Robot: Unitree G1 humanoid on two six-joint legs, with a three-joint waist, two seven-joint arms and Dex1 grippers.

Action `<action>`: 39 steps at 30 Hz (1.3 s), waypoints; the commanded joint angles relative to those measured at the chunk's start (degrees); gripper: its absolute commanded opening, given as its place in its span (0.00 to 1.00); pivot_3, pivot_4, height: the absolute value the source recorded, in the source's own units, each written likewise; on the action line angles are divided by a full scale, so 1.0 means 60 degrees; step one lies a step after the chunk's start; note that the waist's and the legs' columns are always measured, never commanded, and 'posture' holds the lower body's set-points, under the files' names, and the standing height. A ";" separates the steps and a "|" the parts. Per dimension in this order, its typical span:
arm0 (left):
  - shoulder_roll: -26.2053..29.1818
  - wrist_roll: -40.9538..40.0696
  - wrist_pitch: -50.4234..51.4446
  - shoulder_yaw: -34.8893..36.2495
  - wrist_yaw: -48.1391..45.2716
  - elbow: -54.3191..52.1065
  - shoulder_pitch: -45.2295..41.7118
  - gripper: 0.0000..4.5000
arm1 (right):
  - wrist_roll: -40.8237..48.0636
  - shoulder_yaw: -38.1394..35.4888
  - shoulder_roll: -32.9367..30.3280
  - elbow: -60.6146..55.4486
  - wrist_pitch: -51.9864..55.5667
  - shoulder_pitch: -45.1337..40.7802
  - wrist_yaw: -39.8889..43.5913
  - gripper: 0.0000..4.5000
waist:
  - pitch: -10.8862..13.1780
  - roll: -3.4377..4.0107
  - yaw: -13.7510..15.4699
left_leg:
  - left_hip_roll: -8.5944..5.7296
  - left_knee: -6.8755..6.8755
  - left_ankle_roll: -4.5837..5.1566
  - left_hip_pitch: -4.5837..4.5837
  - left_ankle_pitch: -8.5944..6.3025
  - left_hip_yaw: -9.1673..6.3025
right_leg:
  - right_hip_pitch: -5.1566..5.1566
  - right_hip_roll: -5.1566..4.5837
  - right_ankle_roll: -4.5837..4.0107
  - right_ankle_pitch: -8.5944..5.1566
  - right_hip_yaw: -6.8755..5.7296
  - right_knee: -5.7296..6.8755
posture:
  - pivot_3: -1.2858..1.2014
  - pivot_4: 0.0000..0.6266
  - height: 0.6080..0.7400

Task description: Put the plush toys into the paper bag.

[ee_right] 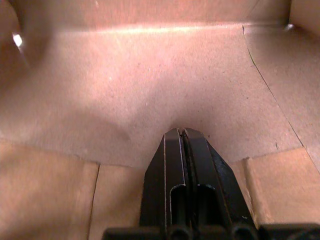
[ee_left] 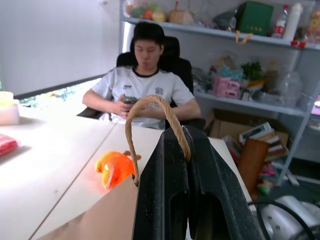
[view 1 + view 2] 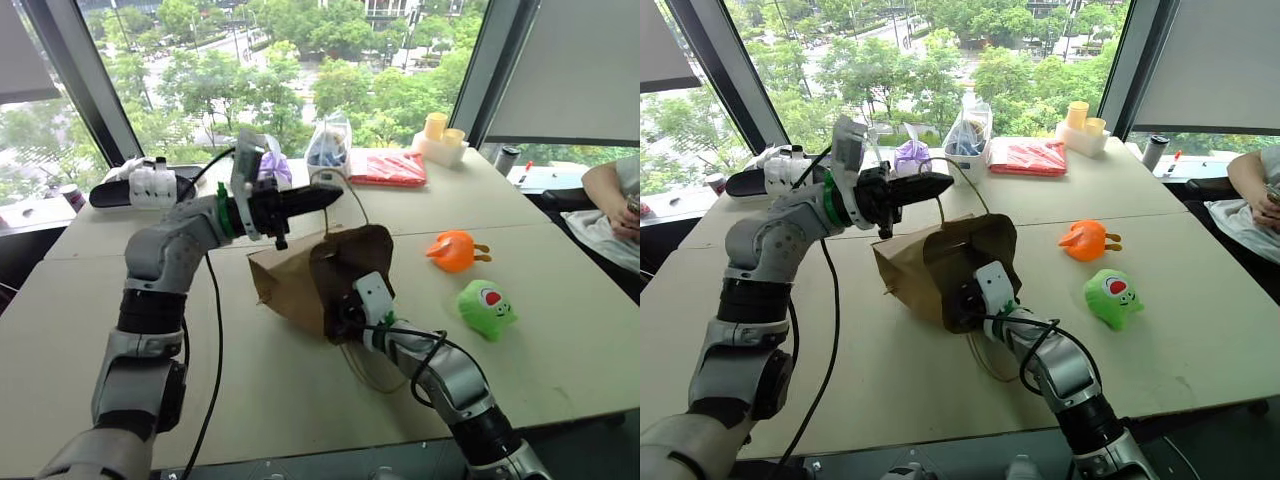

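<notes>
The left tool (image 3: 940, 184) pinches the paper bag's (image 3: 915, 265) cord handle (image 2: 150, 107) above the pale tabletop (image 3: 890, 370); the right tool (image 1: 182, 137), closed and empty, is inside the bag. The orange toy (image 3: 1084, 240) and green toy (image 3: 1111, 295) lie to its right, before tall windows (image 3: 940, 60) onto trees.

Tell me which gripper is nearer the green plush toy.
Right. The right gripper is shut inside the paper bag, which lies beside the green plush toy. The left gripper is raised above the bag's far side, shut on its cord handle.
</notes>
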 commanded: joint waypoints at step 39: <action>-0.0695 -0.0363 -0.0188 -0.0498 0.0454 -0.1957 0.1823 0.00 | 0.1081 -0.5931 -0.5592 -0.2974 0.2795 0.2322 0.2602 1.00 | 0.0002 -0.0004 0.0069 | 0.0000 0.0009 0.0015 -0.0004 -0.0008 0.0025 | 0.0020 -0.0008 -0.0001 -0.0002 0.0001 -0.0018 | 0.52 0.24 1.00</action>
